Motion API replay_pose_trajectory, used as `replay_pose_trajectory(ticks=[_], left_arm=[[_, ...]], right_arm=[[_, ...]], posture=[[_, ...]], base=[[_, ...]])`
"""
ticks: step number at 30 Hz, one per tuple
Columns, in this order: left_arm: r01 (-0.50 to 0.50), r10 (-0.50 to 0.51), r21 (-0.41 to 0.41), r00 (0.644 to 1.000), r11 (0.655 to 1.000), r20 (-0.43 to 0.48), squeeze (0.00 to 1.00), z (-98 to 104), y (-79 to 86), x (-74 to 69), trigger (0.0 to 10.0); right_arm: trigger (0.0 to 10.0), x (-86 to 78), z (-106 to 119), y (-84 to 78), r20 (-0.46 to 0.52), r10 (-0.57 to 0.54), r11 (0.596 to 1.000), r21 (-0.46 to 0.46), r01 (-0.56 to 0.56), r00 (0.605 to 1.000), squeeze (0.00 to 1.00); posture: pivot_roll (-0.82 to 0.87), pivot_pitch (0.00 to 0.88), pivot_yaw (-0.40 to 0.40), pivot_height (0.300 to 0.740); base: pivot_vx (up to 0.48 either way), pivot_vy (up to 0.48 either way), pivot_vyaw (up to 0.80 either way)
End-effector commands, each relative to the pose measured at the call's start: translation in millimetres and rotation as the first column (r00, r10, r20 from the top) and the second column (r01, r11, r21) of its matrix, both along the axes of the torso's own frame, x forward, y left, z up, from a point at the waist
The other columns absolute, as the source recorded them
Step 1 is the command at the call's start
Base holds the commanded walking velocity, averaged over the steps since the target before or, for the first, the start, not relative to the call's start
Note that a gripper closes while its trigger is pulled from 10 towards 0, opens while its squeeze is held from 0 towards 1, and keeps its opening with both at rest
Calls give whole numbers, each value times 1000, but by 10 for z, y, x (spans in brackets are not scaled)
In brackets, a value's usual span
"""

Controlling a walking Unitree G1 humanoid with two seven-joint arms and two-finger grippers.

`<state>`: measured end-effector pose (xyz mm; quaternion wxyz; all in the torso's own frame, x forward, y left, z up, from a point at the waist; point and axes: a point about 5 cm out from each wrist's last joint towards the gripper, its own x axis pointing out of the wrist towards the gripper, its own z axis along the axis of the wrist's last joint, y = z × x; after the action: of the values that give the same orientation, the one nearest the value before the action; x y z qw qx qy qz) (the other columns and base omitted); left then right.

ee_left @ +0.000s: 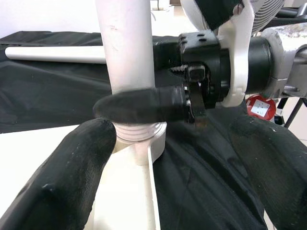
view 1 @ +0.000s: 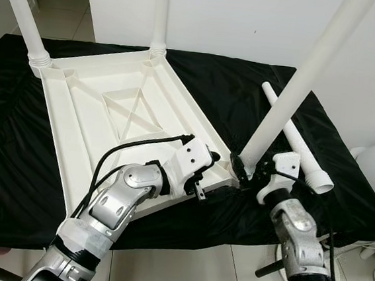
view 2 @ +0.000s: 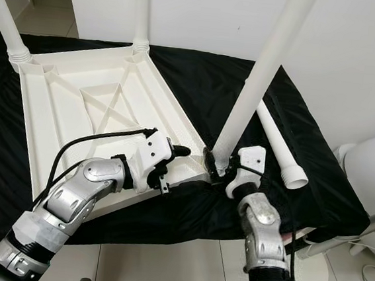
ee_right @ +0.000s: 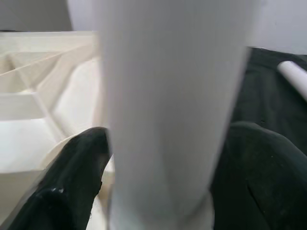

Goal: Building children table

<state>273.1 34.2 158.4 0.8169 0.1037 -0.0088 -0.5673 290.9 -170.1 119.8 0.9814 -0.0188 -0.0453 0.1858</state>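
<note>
A white plastic table top [view 1: 81, 137] lies upside down on a black cloth. Two white legs [view 1: 161, 12] [view 1: 24, 12] stand in its far corners. A third leg [view 1: 300, 78] stands tilted at the near right corner, its threaded base [ee_left: 139, 132] at the corner socket. My right gripper [view 1: 248, 169] is shut on this leg just above the base, with a finger [ee_right: 72, 182] on each side of it. My left gripper [view 1: 205, 175] is open beside that corner; one finger [ee_left: 72, 167] lies over the table top, the other over the cloth. A fourth leg [view 1: 296, 148] lies loose on the cloth.
The black cloth [view 1: 12, 163] covers a low surface whose front edge runs just before my arms. A white wall stands behind. A white fan [view 2: 370, 171] stands on the tiled floor at the right.
</note>
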Motion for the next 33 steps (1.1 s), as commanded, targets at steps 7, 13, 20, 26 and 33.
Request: replay_pose_trajectory(ticks=[7, 13, 20, 26, 33], left_arm=[[7, -7, 15, 1000, 1000, -7, 0, -20, 23, -22, 10000], [16, -16, 14, 1000, 1000, -13, 0, -12, 22, -24, 10000], [14, -14, 11, 1000, 1000, -8, 0, 2, 17, -13, 10000], [10, -10, 9, 1000, 1000, -5, 0, 4, 14, -12, 10000], [14, -14, 10, 1000, 1000, -7, 0, 6, 9, -12, 10000]], right_arm=[[10000, 116, 7, 16, -15, 128, 990, -58, -129, 992, 0], [8824, 207, 28, 16, -17, 184, 977, -107, -185, 983, 0], [0, 233, 5, 14, -41, 217, 968, -122, -220, 975, 0], [0, 201, -75, -23, -72, 216, 970, -96, -222, 974, 0], [10000, 228, -198, -80, -114, 68, 992, -97, -80, 991, 0]], posture=[[29, 0, -53, 740], [33, 0, -53, 740], [36, 0, -56, 740], [31, 0, -56, 740], [26, 0, -54, 740]], base=[[0, 0, 0], [0, 0, 0], [0, 0, 0], [0, 0, 0], [0, 0, 0]])
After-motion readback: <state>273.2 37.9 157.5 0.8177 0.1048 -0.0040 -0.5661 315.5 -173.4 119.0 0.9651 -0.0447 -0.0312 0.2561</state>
